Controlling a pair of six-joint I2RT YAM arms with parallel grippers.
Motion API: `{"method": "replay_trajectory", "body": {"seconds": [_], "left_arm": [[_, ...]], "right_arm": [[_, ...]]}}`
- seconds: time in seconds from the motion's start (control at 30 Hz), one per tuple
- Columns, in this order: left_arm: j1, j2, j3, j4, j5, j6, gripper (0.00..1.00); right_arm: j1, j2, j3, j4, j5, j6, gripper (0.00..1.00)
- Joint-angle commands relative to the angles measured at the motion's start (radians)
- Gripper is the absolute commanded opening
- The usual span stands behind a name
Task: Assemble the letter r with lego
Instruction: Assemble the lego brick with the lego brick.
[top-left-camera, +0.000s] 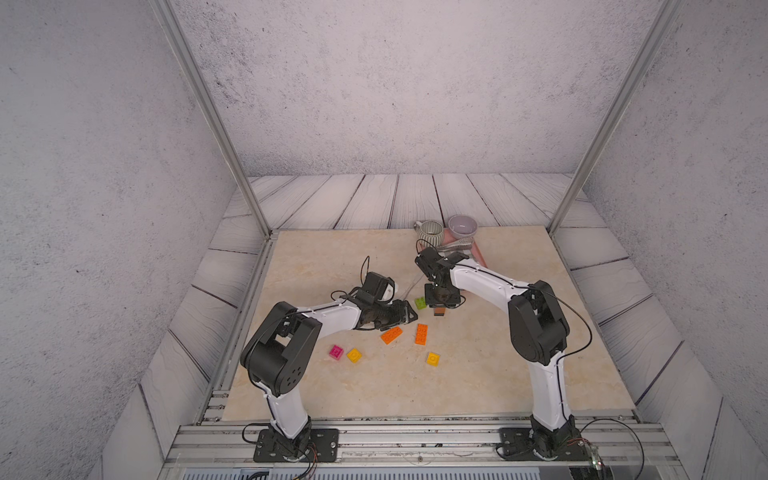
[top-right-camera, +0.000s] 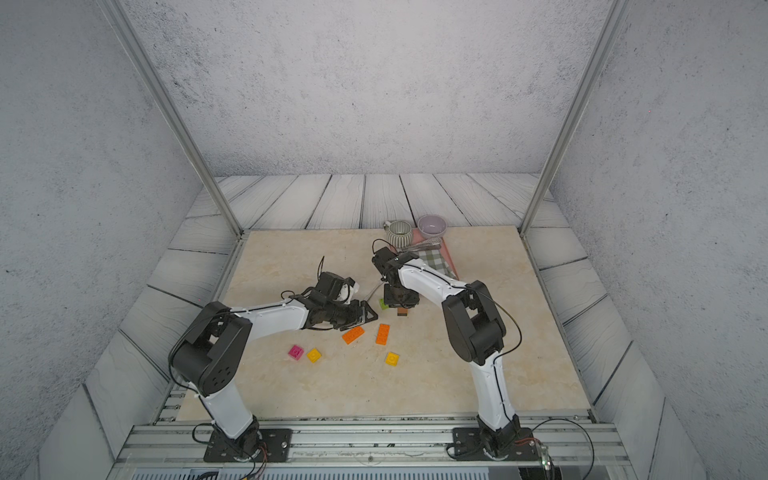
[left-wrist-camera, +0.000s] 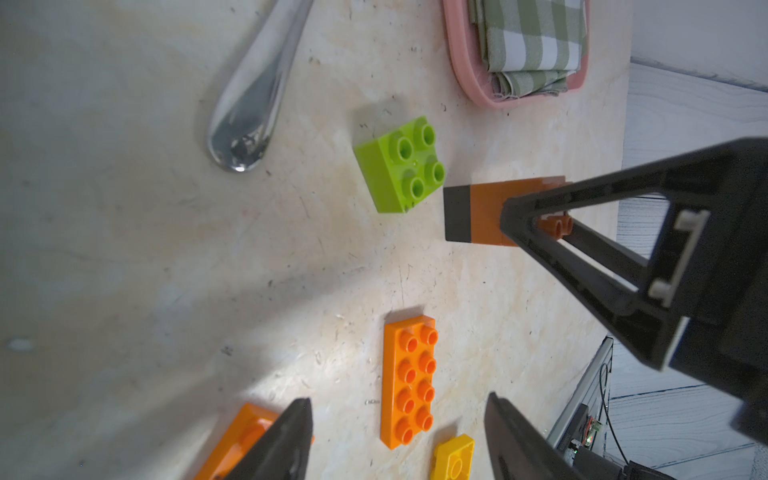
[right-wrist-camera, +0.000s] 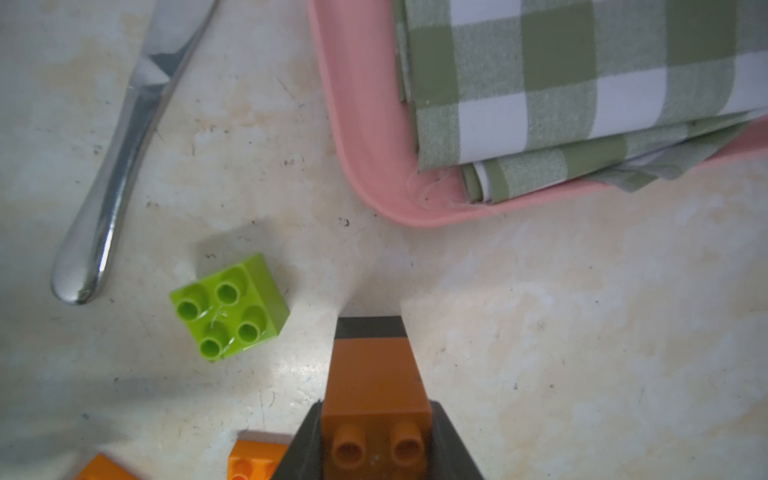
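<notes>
My right gripper is shut on a brown brick, studs facing the camera. A black brick is joined to its lower end, toward the table. In a top view this stack hangs just right of the lime green brick. My left gripper is open and empty, low over the table beside two long orange bricks. Two yellow bricks and a magenta brick lie nearer the front.
A metal utensil handle lies just beyond the lime brick. A pink tray holding a green-checked cloth sits behind the right gripper. A striped mug, a lilac bowl and tongs stand at the back.
</notes>
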Motion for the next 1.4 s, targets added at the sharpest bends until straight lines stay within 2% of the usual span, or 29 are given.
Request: {"method": "replay_trajectory", "body": {"seconds": [0.0,0.17,0.3,0.47,0.63,0.8,0.9,1.07,1.23,1.37], "left_arm": [[-0.004,-0.011,-0.003,-0.003,-0.007,0.003,0.70],[-0.004,-0.015,-0.006,-0.003,-0.007,0.004,0.70],[-0.002,-0.036,-0.010,-0.019,-0.019,0.014,0.70],[0.001,-0.095,-0.028,-0.041,-0.044,0.031,0.70],[0.002,-0.136,-0.051,-0.046,-0.051,0.031,0.70],[0.004,-0.228,-0.077,-0.094,-0.080,0.038,0.70],[0.004,-0.314,-0.095,-0.156,-0.119,0.054,0.70],[-0.001,-0.426,-0.137,-0.229,-0.159,0.075,0.70],[-0.009,-0.494,-0.177,-0.287,-0.191,0.089,0.70],[-0.013,-0.519,-0.207,-0.304,-0.195,0.088,0.70]], "right_arm": [[0.012,0.036,-0.047,-0.069,0.008,-0.014,0.00],[0.014,0.056,-0.056,-0.073,-0.006,-0.015,0.00],[0.014,0.105,-0.085,-0.065,-0.084,-0.021,0.00],[0.013,0.141,-0.212,0.024,-0.187,-0.006,0.00],[0.012,0.147,-0.251,0.043,-0.190,-0.006,0.00],[-0.006,0.036,-0.210,-0.004,-0.095,-0.075,0.00],[-0.013,-0.079,-0.222,0.012,-0.053,-0.191,0.00],[-0.008,-0.212,-0.309,0.064,-0.157,-0.346,0.00],[0.002,-0.264,-0.390,0.097,-0.190,-0.371,0.07],[0.022,-0.270,-0.413,0.095,-0.178,-0.379,0.22]]}}
